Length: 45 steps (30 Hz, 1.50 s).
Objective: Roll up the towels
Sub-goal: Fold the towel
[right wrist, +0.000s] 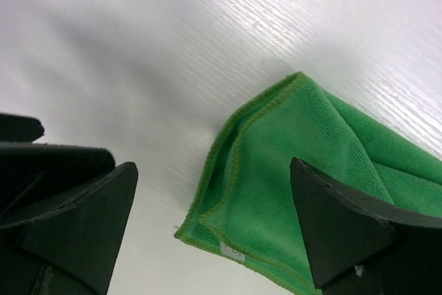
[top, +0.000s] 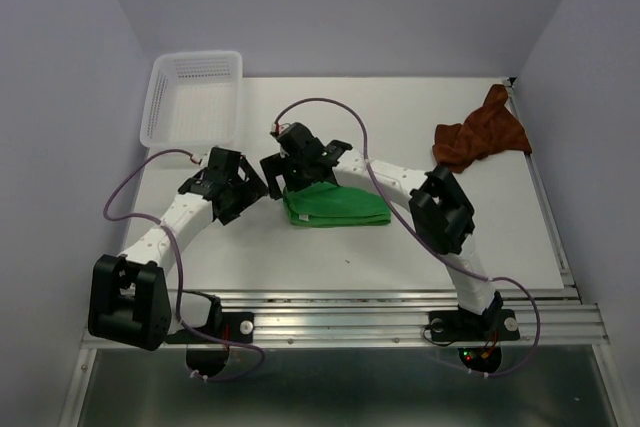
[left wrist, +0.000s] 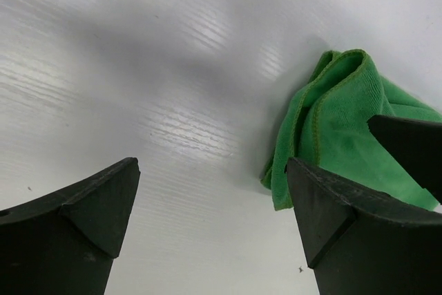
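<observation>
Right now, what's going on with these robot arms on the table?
Two robot arms hover at the left end of a folded green towel mid-table. The left arm's fingers and the right arm's fingers are open, and neither holds it. A brown towel lies crumpled at the far right, and a white basket sits far left.

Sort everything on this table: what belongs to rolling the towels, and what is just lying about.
Belongs to the job:
bright green cloth towel, folded, in the middle
rust-brown cloth towel, crumpled, far right

Just lying about:
white plastic mesh basket, far left corner
</observation>
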{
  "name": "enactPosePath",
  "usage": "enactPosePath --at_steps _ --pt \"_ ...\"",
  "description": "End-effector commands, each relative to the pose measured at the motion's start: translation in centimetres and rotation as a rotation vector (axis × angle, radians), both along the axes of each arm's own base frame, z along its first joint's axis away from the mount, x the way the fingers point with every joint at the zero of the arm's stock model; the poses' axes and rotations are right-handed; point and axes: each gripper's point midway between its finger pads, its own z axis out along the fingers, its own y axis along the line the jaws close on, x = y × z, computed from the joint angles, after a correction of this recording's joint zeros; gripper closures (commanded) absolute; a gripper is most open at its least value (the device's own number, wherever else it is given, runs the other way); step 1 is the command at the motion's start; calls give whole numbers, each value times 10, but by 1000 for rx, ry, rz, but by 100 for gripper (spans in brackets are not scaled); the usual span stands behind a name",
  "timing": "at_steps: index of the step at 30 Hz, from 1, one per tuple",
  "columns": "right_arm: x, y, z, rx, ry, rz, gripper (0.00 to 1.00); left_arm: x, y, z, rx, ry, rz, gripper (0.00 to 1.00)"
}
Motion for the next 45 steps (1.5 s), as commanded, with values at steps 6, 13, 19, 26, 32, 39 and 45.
enactPosePath --at_steps 6,13,19,26,32,39,45 --pt "-6 -67 35 -97 -138 -159 0 4 -23 12 -94 -72 -114 1" --pt "-1 -156 28 -92 -79 -349 0 40 -60 27 -90 -125 -225 1" --pt "7 -199 24 -78 -66 -404 0 72 -77 2 -63 -73 -265 18" --pt "22 -200 21 -39 -66 -359 0 93 -87 -12 -48 -56 -292 34" --pt "32 -189 13 -3 -43 -306 0 97 -85 -24 -33 -30 -270 63" --pt "53 -194 -16 -8 11 -347 0 85 -72 -36 -8 2 -213 100" --pt "56 -233 -45 -39 74 -445 0 80 -40 -47 121 37 -94 100"
